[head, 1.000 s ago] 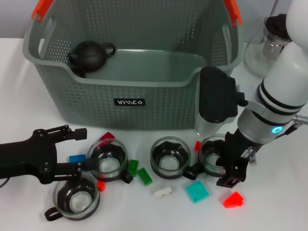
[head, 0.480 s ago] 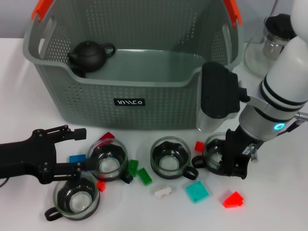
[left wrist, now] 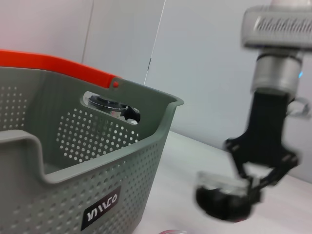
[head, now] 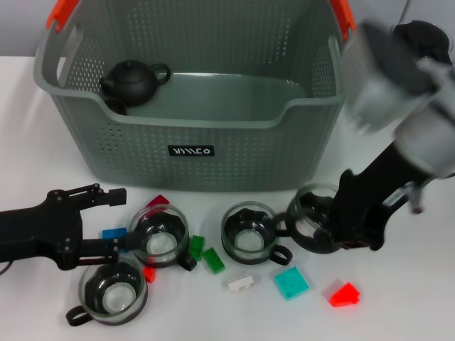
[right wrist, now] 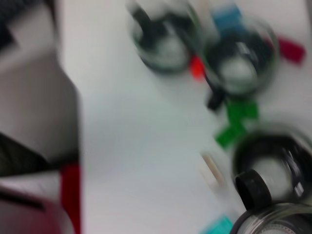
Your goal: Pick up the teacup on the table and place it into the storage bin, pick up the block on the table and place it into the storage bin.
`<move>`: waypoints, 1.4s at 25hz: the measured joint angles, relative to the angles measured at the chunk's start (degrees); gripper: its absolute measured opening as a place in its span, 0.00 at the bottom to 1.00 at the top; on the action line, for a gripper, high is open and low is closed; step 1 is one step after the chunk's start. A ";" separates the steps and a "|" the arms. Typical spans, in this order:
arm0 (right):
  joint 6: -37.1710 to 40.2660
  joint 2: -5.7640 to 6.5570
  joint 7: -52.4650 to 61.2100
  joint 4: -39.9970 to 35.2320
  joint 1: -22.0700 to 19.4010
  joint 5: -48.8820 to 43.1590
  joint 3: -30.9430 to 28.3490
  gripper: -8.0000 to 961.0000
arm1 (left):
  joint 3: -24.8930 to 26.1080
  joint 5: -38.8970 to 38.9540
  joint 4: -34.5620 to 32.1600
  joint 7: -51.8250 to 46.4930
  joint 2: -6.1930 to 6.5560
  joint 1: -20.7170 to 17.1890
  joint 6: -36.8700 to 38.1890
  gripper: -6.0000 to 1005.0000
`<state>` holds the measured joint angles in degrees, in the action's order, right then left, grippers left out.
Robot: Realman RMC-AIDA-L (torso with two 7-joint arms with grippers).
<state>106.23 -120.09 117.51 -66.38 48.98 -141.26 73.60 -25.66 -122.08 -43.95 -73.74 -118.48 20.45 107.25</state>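
Head view: the right gripper (head: 340, 222) is closed on the rim of a glass teacup (head: 313, 217), which is tilted and lifted clear of the table (head: 412, 298) in front of the storage bin (head: 192, 145). The left gripper (head: 114, 220) hovers above the table's left with its fingers spread wide, holding nothing, just beside two more glass cups (head: 158, 236) (head: 111, 291). A third cup (head: 250, 233) stands between these and the lifted teacup. Small blocks lie scattered around the cups: a teal block (head: 291, 283), a red block (head: 344, 294), a white block (head: 241, 283), green blocks (head: 205, 253) and a blue block (head: 113, 233). A black teapot (head: 134, 80) sits inside the bin at its back left.

Left wrist view: the right gripper (left wrist: 256, 179) hangs beside the bin (left wrist: 73, 165), clamped on the teacup (left wrist: 223, 196) above the white tabletop.

Right wrist view: blurred; cups (right wrist: 239, 58) and green blocks (right wrist: 236, 122) show on the table below.

Compared with half a second ago, the teacup has left the table and tipped, and the right arm has risen towards the bin's right end; the left arm is unchanged.
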 joint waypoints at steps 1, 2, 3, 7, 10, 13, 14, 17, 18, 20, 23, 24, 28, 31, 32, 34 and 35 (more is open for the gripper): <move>2.56 0.16 -1.30 -0.45 0.10 1.59 -3.65 0.06 | -0.01 -0.03 0.00 0.00 0.00 0.00 -0.13 0.86; 4.81 0.33 -2.40 -0.71 0.21 3.10 -6.57 0.06 | -0.01 -0.02 0.00 0.00 0.00 0.00 -0.31 0.86; 6.35 0.59 -3.37 -1.03 0.22 5.11 -9.86 0.06 | 0.05 0.01 0.00 0.00 0.01 0.01 -0.45 0.86; 7.39 2.26 -5.23 -2.54 -1.84 17.13 -18.25 0.06 | 0.69 0.17 0.11 0.00 -0.02 0.02 -0.94 0.86; 5.88 2.80 -5.34 -3.03 -3.05 26.41 -22.68 0.06 | 0.82 0.23 0.15 -0.10 -0.05 0.03 -0.98 0.86; -0.19 1.76 -5.00 -3.33 -3.38 32.87 -26.14 0.06 | 1.27 0.27 0.33 -0.14 -0.12 0.21 -1.05 0.86; -3.80 1.30 -4.92 -3.41 -3.37 34.38 -26.38 0.06 | 1.43 0.27 0.41 -0.14 -0.14 0.33 -1.08 0.86; -15.94 0.70 -3.16 -3.08 -1.65 34.42 -23.91 0.06 | 1.63 0.28 0.96 -0.15 -0.18 0.97 -1.08 0.86; -19.29 0.80 -1.72 -2.67 -0.50 33.08 -22.25 0.06 | 1.60 0.28 1.09 -0.16 -0.23 1.20 -1.06 0.86; -25.92 1.31 2.52 -0.66 3.25 27.49 -18.06 0.06 | 1.61 0.33 1.13 -0.16 -0.41 1.28 -1.06 0.86; -32.16 1.26 7.03 4.53 9.52 17.78 -15.59 0.06 | 2.23 0.48 1.15 -0.17 -0.88 1.29 -1.08 0.86; -34.68 0.84 9.01 6.36 11.75 13.87 -15.50 0.06 | 2.57 0.52 1.15 -0.17 -1.03 1.29 -1.08 0.86; -45.05 -0.10 16.92 14.46 18.00 3.51 -13.83 0.06 | 3.65 0.55 1.15 -0.18 -1.40 1.25 -1.08 0.86; -51.10 0.25 18.59 23.43 21.67 1.35 -12.71 0.06 | 4.22 0.55 1.15 -0.18 -1.57 1.09 -1.08 0.86; -53.59 0.27 18.67 26.47 22.67 0.89 -12.60 0.06 | 4.31 0.55 1.15 -0.18 -1.62 1.07 -1.09 0.86; -58.53 0.13 18.66 32.13 24.21 0.25 -11.72 0.06 | 4.43 0.55 1.15 -0.17 -1.67 1.02 -1.26 0.86; -61.14 0.00 18.65 34.27 24.70 0.12 -10.75 0.06 | 4.45 0.55 1.15 -0.18 -1.69 1.01 -1.52 0.86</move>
<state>45.09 -120.08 136.16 -32.11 73.68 -141.14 62.84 -21.21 -121.54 -42.80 -73.92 -120.18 21.46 105.73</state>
